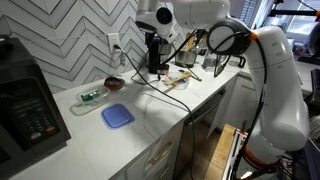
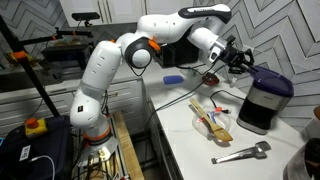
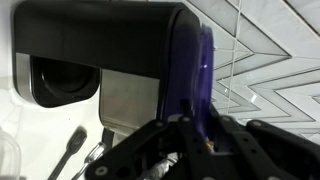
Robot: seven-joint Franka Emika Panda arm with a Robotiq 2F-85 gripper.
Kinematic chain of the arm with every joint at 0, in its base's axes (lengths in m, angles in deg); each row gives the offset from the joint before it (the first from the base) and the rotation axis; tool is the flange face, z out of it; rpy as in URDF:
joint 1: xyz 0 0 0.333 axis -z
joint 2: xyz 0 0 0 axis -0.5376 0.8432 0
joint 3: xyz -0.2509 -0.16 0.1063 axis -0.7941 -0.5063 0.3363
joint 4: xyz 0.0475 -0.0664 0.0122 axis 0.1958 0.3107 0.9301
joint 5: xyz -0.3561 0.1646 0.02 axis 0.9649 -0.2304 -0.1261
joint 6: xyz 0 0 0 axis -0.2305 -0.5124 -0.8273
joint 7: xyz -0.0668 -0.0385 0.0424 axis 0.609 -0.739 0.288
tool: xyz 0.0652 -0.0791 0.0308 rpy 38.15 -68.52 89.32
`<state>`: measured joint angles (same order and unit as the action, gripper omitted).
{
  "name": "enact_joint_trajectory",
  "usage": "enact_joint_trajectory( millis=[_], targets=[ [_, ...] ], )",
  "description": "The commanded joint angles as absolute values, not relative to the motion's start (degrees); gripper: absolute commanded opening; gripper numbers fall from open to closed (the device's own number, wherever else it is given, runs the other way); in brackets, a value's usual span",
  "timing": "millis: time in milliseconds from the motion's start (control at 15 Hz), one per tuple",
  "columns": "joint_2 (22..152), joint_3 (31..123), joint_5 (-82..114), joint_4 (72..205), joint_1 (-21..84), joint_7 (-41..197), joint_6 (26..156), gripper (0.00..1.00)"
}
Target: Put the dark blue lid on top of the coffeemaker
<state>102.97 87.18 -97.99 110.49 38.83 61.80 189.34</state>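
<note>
Under herringbone wall (image 1: 70, 35), coffeemaker (image 2: 260, 110) on countertop (image 1: 150, 105)

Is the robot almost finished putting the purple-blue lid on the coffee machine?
Almost. Done: the dark blue lid is up at the top of the coffeemaker, and in an exterior view it looks laid across it. In hand: in the wrist view the gripper appears clamped on the lid's edge. Left: let go and back away, leaving the lid resting there by itself.
</note>
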Motion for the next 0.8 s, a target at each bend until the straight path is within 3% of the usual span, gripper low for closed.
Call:
enact_joint_trajectory(
  millis=[0,400,467,733],
  targets=[
    [105.19,88.48,-100.86,105.00,40.38,57.80,191.35,0.48],
    [103.63,91.06,-105.06,105.38,41.37,51.69,191.23,0.95],
    [102.33,92.31,-106.14,107.16,41.29,49.59,190.17,0.99],
    [98.73,97.91,-109.72,111.60,41.08,43.13,185.49,1.00]
  ],
)
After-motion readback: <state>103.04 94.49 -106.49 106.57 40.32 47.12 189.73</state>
